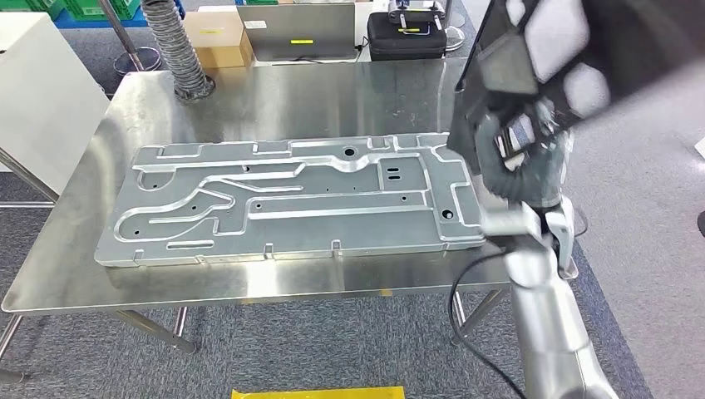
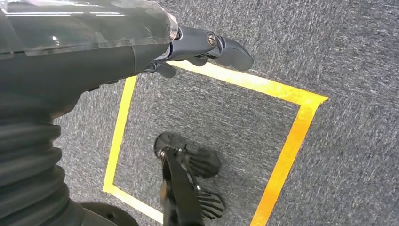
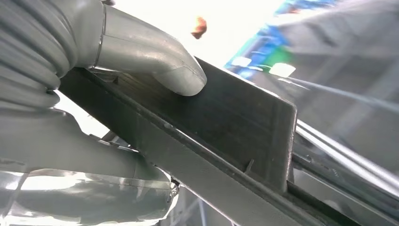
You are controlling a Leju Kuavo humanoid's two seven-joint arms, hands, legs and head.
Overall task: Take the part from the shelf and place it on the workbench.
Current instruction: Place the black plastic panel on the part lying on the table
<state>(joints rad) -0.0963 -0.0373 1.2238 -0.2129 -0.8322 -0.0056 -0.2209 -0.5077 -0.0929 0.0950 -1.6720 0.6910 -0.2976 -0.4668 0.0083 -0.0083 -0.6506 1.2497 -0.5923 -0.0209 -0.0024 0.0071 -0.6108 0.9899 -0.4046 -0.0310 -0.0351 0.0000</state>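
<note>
We are looking down on a steel workbench standing on grey carpet, with a large stamped metal panel lying flat across its middle. Behind the bench a ribbed hose is hanging down to the tabletop, and a cardboard box, a laptop and a black case are sitting beyond — the case shut, the box's contents hidden from us. Yellow tape is marking a square on the floor.

Our right hand is raised at the bench's right end, gripping the part, a dark flat piece held tilted above the edge of the bench; the thumb is pressing on its face. Its far end is cut off and blurred in the head view.

Our left hand is hanging over the floor, holding nothing — its fingers are open.
</note>
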